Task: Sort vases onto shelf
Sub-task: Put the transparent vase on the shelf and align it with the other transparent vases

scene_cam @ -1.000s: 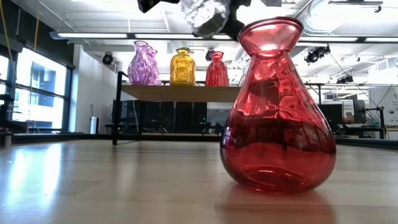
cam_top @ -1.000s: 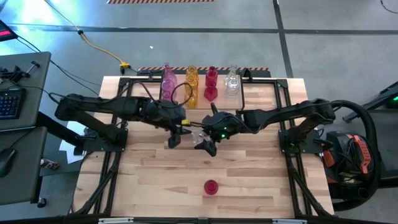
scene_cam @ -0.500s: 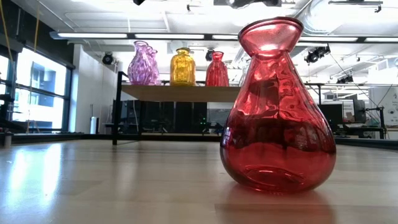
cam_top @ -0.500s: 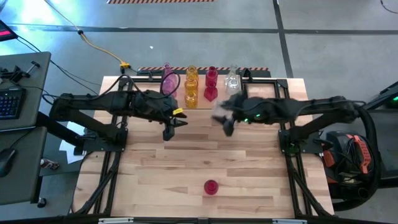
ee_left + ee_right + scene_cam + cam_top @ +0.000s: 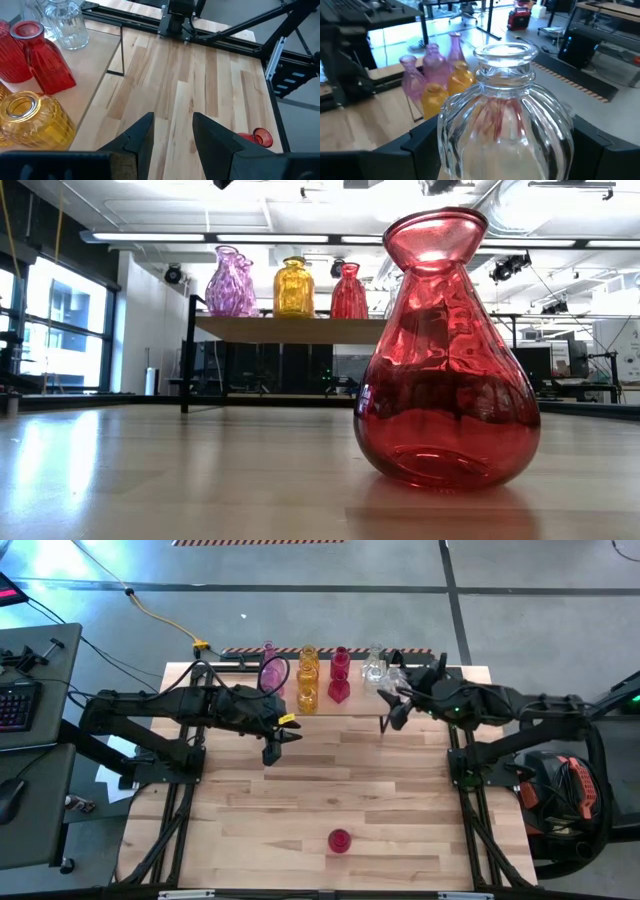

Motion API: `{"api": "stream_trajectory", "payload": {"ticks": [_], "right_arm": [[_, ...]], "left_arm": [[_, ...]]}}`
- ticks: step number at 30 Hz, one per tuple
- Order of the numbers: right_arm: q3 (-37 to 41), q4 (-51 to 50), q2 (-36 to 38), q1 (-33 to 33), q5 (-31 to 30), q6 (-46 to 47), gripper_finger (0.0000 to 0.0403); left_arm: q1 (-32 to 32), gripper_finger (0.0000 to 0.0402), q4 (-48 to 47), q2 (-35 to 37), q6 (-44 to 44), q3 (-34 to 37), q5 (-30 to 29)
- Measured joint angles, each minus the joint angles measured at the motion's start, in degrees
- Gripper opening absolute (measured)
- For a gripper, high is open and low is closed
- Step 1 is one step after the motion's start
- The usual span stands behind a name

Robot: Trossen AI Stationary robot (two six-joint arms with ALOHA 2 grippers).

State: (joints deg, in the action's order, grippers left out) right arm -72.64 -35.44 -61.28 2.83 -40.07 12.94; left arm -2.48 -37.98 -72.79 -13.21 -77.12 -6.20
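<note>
The right gripper has its fingers closed around a clear vase and holds it in the air just beside the right end of the shelf, above the bench. On the shelf stand pink vases, amber vases, red vases and two more clear vases, side by side from left to right. The left gripper hangs in front of the shelf, near its left half, with its fingers a little apart and nothing between them. One red vase stands alone on the bench, well apart from the shelf, on the front side.
</note>
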Motion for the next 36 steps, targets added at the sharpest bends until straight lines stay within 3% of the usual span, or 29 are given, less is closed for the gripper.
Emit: {"api": "stream_trajectory", "payload": {"ticks": [10, 16, 19, 26, 29, 36], "right_arm": [[25.9, 22.3, 9.2, -2.9, 3.7, 5.0, 0.0290], [42.1, 52.6, 8.4, -2.9, 3.7, 2.9, 0.0290], [47.9, 63.0, 7.3, -2.9, 3.7, 2.3, 0.0290], [50.2, 67.1, 4.6, -3.0, 3.6, -0.4, 0.0291], [49.6, 67.0, 2.6, -3.1, 2.4, 2.6, 0.0291], [45.7, 67.0, -3.8, 1.4, -11.8, 4.2, 0.0287]], "left_arm": [[0.0, 0.0127, 0.0, 0.0, 0.0, 0.0, -1.0], [0.0, 0.0127, 0.0, 0.0, -0.1, 0.0, -2.1], [0.0, 0.0127, 0.1, 0.0, -0.1, 0.0, -2.2], [0.0, 0.0127, 0.1, 0.0, 1.0, 0.0, -2.4], [0.0, 0.0127, 0.1, 0.0, 1.4, 0.0, -4.6], [0.0, 0.0127, 0.1, 0.0, 3.8, 0.0, -9.3]]}}
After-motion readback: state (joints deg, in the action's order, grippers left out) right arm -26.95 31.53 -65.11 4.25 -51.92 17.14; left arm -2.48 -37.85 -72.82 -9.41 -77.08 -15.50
